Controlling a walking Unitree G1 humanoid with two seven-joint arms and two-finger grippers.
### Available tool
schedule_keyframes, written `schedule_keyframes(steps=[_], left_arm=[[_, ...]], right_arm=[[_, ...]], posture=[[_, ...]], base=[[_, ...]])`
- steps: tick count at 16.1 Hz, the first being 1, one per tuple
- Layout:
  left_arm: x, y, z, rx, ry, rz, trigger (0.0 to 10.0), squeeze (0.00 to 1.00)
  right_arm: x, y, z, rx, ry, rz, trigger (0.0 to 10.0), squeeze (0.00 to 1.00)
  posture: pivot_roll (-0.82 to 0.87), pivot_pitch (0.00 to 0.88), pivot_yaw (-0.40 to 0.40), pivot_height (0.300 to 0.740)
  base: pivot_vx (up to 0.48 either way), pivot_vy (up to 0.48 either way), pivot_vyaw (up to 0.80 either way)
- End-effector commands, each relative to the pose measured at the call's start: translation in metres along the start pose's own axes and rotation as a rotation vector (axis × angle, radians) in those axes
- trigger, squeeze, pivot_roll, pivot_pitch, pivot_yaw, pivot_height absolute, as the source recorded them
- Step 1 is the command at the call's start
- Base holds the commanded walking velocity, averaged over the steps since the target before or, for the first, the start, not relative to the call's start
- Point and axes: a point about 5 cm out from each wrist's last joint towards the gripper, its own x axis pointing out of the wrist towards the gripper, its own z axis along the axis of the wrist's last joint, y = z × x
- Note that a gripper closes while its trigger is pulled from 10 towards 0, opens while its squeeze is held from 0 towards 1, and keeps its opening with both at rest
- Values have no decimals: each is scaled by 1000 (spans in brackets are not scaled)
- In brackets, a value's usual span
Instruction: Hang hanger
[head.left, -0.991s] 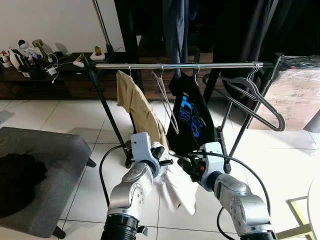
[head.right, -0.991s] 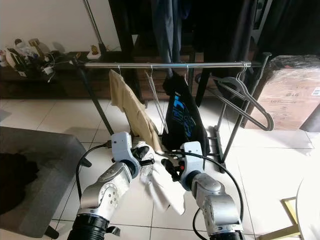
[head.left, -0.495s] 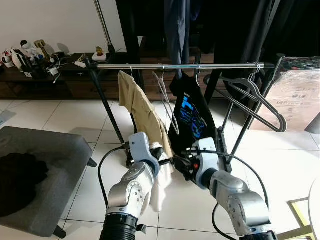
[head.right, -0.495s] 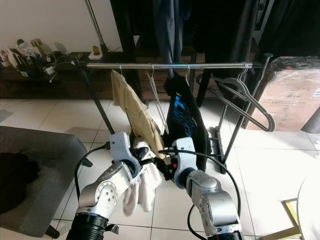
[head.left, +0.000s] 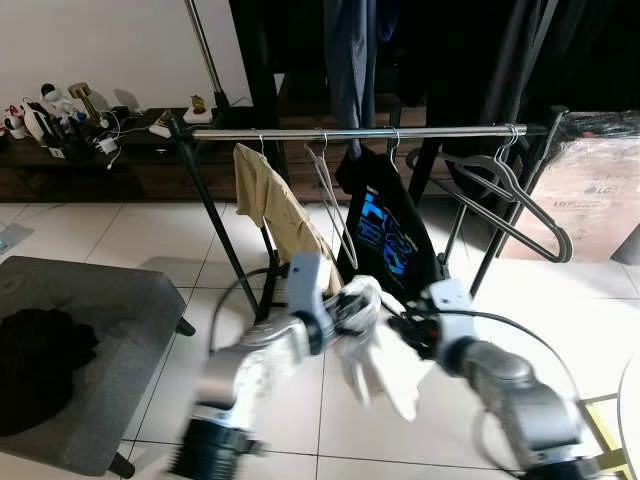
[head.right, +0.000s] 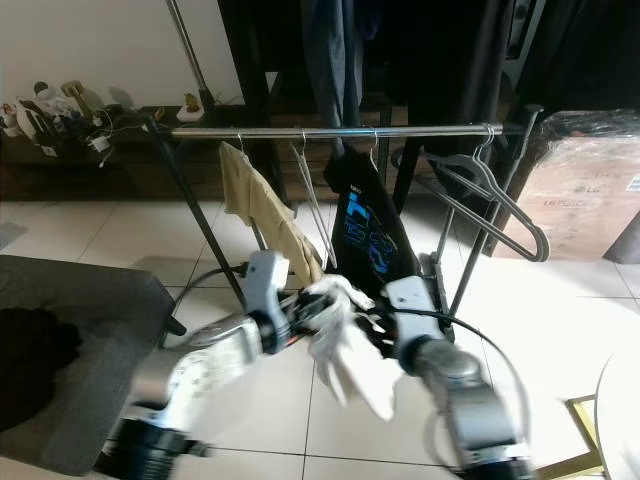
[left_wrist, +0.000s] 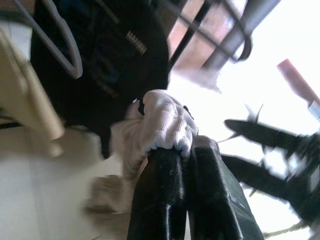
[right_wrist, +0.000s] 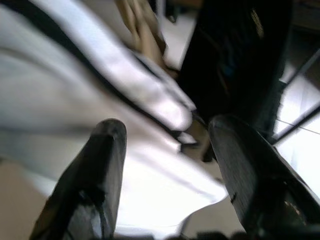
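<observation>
Jaws, left: my left gripper (left_wrist: 172, 165) is clamped tight on a bunched fold of the white garment (head.left: 375, 350), fingers pressed together with cloth bulging over the tips.
Jaws, right: my right gripper (right_wrist: 167, 145) stands wide, one finger on each side of the white cloth; I cannot tell whether either finger touches it.
Arm pose: both arms reach forward and meet in front of me at 12 o'clock, below the rail; the left forearm is blurred in the head views, the right elbow bent out toward 4 o'clock.
Task thing: I cannot make out a hanger inside the white garment; it hangs in the air between the grippers, well below the rail (head.left: 360, 131).
Count, rail: one chrome bar on black legs.
Count, on the rail: four hooks that I can count. From 9 toward 3 o'clock: a tan shirt (head.left: 275, 215), a bare thin hanger (head.left: 330, 195), a black T-shirt (head.left: 385, 225), and a grey hanger (head.left: 505, 195) at the far end, tilted.
Count, elsewhere: one grey stool (head.left: 80, 350) at 8 o'clock with a dark cloth (head.left: 35, 365) on it; one cardboard box (head.left: 590, 190) at 2 o'clock.
Writing: "LG" on the box; blue print on the black T-shirt, not readable.
</observation>
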Motion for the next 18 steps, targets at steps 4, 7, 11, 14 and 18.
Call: schedule_keyframes(steps=[4,7,11,14,18], left_arm=[[-3,-6,-2,182,73,-112,10000,0],[-3,-16,-4,222,82,-202,10000,0],[-6,-19,-3,253,81,-250,10000,0],[-9,-23,-6,265,95,-296,10000,0],[-10,-28,-9,275,104,-334,10000,0]], right_arm=[[0,0,-3,-91,-15,92,10000,0],[-2,7,-10,-155,-12,212,10000,0],[-10,8,-28,-262,43,347,10000,0],[-10,4,-33,-284,47,381,10000,0],[-9,8,-18,-300,-68,429,10000,0]], posture=[[-126,123,79,740],[-122,123,81,740],[-115,123,85,740],[-112,124,87,740],[-111,121,90,740]], base=[[0,0,0],[0,0,0],[0,0,0],[0,0,0],[0,0,0]])
